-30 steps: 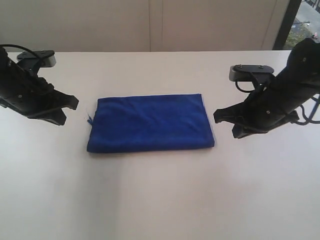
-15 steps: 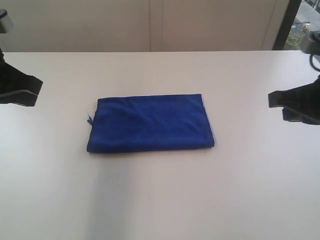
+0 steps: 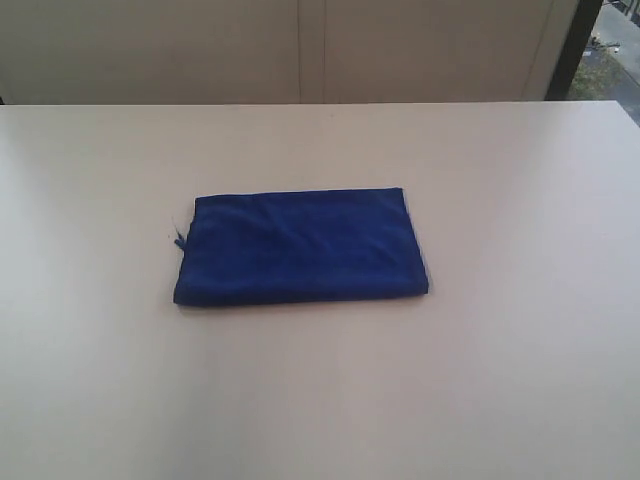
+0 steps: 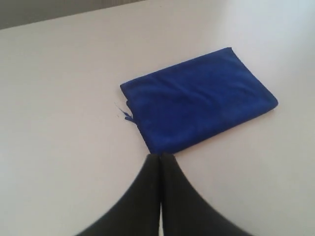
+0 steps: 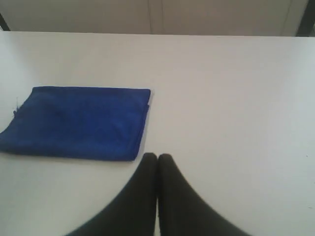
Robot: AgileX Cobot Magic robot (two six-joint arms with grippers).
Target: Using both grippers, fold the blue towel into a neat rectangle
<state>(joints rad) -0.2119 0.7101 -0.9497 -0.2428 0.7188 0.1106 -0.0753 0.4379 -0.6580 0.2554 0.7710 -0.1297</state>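
Note:
The blue towel (image 3: 300, 246) lies folded into a flat rectangle in the middle of the white table (image 3: 500, 380), a small tag or thread sticking out at its left edge. Neither arm shows in the exterior view. In the left wrist view the towel (image 4: 197, 98) lies beyond my left gripper (image 4: 160, 156), whose black jaws are pressed together with nothing between them. The right wrist view has the towel (image 5: 78, 122) off to one side of my right gripper (image 5: 157, 157), also shut and holding nothing, raised off the table.
A pale wall (image 3: 300, 50) runs behind the table's far edge. A dark window frame (image 3: 575, 45) stands at the back right corner.
Both arms have pulled back outward from beside the towel and left the exterior view. The towel has not moved.

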